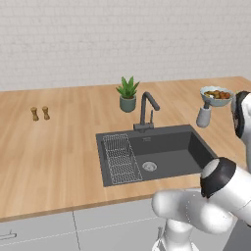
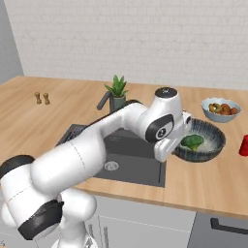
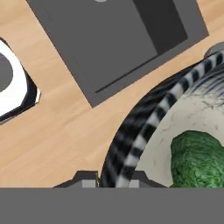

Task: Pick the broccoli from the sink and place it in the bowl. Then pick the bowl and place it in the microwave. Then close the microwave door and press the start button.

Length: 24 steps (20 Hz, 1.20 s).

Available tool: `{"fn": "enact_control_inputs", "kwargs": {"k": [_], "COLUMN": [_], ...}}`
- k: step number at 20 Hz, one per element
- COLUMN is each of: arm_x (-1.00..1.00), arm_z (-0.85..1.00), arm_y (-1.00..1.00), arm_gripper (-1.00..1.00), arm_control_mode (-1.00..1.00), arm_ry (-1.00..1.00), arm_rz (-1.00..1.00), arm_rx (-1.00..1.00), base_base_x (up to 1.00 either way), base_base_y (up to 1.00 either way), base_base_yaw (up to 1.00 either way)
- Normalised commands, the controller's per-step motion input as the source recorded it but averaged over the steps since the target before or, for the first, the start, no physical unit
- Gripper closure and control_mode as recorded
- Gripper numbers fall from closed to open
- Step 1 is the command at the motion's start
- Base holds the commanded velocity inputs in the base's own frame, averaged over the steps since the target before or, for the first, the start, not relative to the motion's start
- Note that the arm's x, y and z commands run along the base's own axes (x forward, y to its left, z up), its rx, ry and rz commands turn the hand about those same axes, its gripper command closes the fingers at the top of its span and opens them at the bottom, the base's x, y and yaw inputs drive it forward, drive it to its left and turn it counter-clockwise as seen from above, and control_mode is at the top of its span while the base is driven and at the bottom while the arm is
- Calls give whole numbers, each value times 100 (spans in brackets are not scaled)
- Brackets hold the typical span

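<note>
The broccoli (image 2: 193,141) already lies inside the bowl (image 2: 213,145), right of centre in the right base view on the counter (image 2: 193,184) just beside the sink (image 2: 140,167), so the first step looks done. In the hand view the gripper (image 3: 114,178) at the bottom edge straddles the bowl's striped rim with narrowly set fingers, apparently pinching it. Carrying the bowl to the microwave, shutting its door and pressing start remain
</note>
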Motion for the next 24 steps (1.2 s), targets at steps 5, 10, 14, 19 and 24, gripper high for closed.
{"fn": "enact_control_inputs", "kwargs": {"k": [5, 10, 14, 19, 24], "arm_x": [-34, -37, -39, -48, -23], "arm_z": [51, 39, 39, 46, 34], "arm_y": [70, 81, 78, 52, 76], "arm_gripper": [100, 100, 100, 100, 100], "arm_control_mode": [-100, -100, -100, -100, -100], "arm_ry": [-2, -3, -11, -16, -3], "arm_rz": [37, 34, 25, 15, 13], "arm_rx": [0, 0, 0, 0, -5], "base_base_x": [0, 0, 0, 0, 0], "base_base_y": [0, 0, 0, 0, 0], "base_base_yaw": [0, 0, 0, 0, 0]}}
